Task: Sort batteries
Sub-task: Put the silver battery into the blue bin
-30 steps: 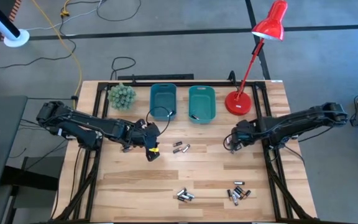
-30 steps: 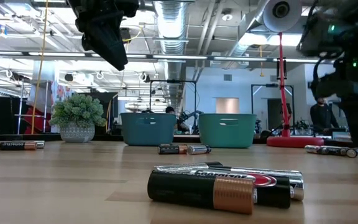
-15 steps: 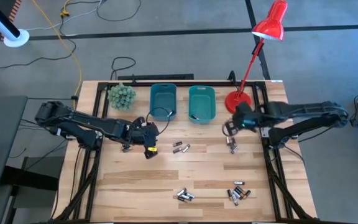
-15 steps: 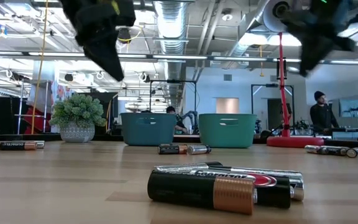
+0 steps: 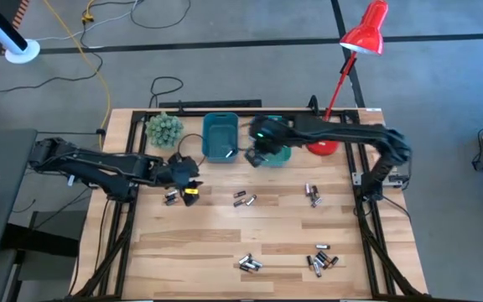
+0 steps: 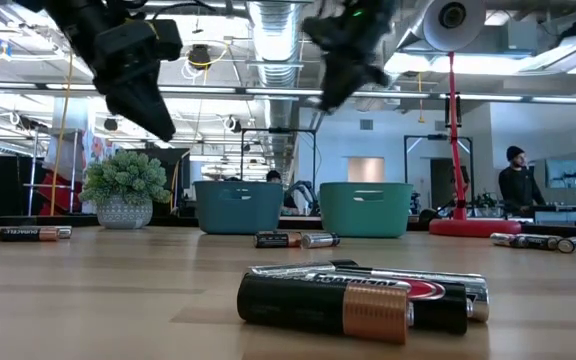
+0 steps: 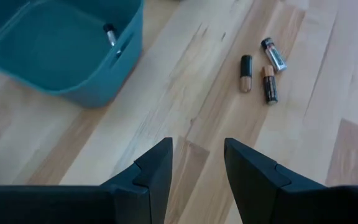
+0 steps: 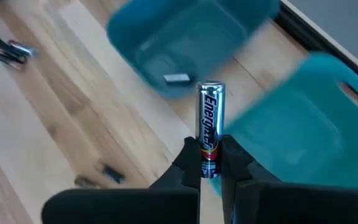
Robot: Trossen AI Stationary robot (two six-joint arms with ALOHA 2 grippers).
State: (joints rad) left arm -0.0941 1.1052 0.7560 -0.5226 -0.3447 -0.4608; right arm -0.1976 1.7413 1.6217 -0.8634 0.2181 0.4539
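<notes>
Both arms are dark, nearly black, built of slim jointed segments with rounded housings at the joints. The left arm (image 5: 99, 168) carries a small yellow tag (image 5: 190, 192) at its end effector (image 7: 197, 165), whose two fingers (image 7: 154, 171) are flat, matte black wedges with angular, stepped inner faces. The right arm (image 5: 334, 132) shows a small green light (image 5: 259, 134) near its wrist; its end effector (image 8: 211, 163) has two narrow black fingers (image 8: 188, 163) with blunt, squared tips.
</notes>
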